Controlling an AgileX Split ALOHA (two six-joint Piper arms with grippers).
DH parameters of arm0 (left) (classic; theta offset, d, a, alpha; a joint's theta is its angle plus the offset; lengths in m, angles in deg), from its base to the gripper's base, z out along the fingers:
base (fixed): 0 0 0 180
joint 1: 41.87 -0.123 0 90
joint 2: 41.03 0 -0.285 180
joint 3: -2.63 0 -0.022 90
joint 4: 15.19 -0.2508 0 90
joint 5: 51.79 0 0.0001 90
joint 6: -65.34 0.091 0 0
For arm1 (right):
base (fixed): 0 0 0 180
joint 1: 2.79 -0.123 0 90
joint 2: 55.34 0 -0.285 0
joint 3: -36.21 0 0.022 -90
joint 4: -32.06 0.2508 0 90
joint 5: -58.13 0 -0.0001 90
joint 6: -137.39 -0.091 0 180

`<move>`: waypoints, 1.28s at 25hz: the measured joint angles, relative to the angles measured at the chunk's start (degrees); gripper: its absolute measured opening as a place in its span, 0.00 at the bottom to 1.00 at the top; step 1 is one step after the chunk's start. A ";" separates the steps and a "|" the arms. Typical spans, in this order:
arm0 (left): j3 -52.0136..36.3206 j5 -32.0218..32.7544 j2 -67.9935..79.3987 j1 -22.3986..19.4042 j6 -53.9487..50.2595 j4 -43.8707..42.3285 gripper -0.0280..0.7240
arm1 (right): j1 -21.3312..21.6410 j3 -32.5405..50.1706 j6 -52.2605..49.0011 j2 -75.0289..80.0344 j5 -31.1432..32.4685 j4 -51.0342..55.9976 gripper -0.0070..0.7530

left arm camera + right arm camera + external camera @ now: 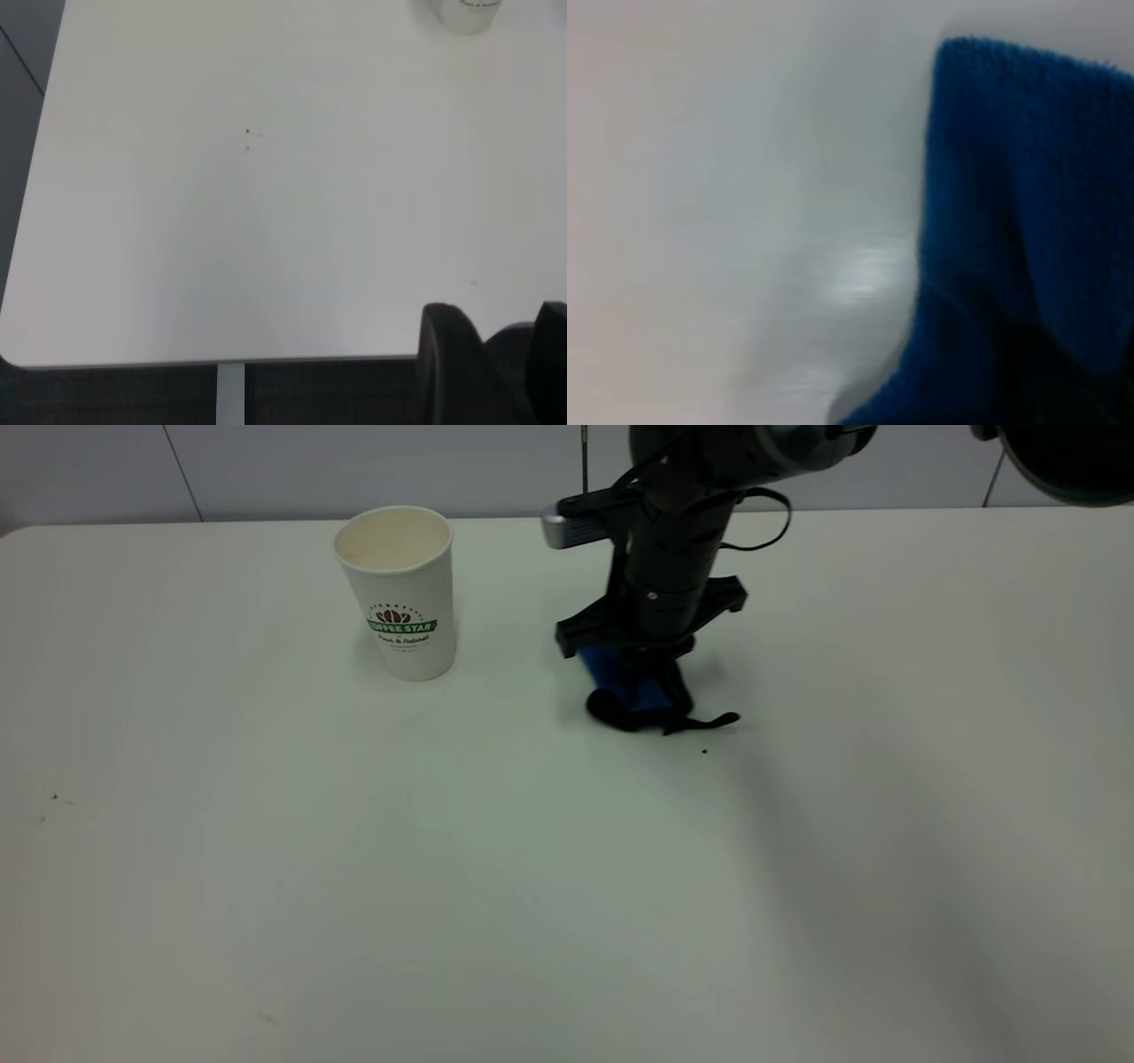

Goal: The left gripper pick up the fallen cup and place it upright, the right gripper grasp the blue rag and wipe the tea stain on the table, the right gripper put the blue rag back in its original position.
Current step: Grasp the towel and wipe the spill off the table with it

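- Right gripper [640, 691] is seen pointing steeply down at the middle of the table [266, 886], with its tip pressed into the blue rag [625, 684]; the fingers are hidden by the cloth, so whether they are parted or closed on it cannot be told.
- Near the front of the exterior view, only bare white tabletop and a few tiny dark specks [55, 798] are shown.
- Farther back, the blue rag is bunched under the gripper and rests on the table, its black loop tail [709, 723] trailing out toward the right.
- In the right wrist view, the blue rag [1019, 239] fills one side of the frame, close against the white surface.
- Farthest back, the cup [400, 592] is stood upright, well apart from the rag, its logo facing the camera.
- At the table's near edge in the left wrist view, the left gripper [496, 354] is held off the surface, its two dark fingers [447, 363] parted with a dark, rounded thing showing between them.
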 joint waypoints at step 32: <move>0.00 0.01 0.00 0.00 -0.04 0.00 0.36 | 19.75 0.31 10.80 -11.77 27.30 2.16 0.97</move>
